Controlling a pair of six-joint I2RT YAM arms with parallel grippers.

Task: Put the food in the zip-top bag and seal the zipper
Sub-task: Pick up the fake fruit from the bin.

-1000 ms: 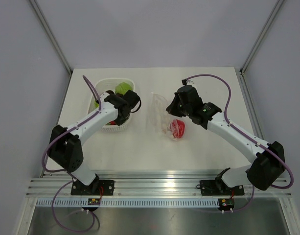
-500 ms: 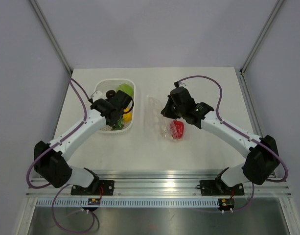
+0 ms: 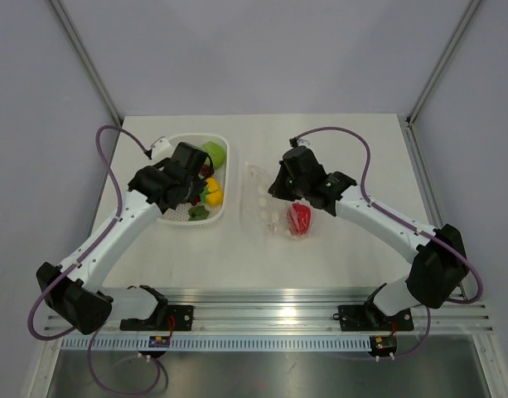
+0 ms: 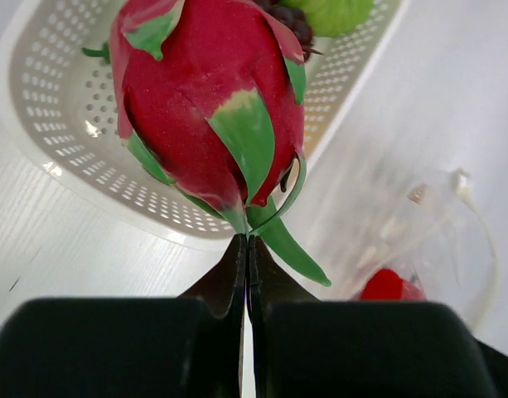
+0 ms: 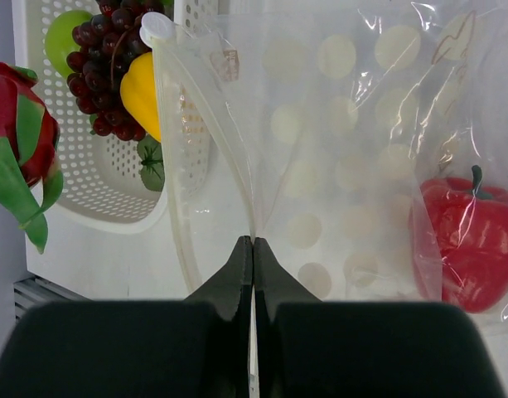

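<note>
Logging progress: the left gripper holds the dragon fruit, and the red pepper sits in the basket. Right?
No. The red pepper is inside the zip-top bag, as the right wrist view shows; the left gripper does hold the dragon fruit.

Top external camera looks steeply down from high at the near side over the whole counter (image 3: pixel 345 249); the left wrist camera sights close along the left end effector (image 4: pixel 247 249), the right wrist camera along the right end effector (image 5: pixel 252 249), both sharing the white basket (image 4: pixel 63 124), dragon fruit (image 4: pixel 204 108) and zip-top bag (image 5: pixel 320 166).
</note>
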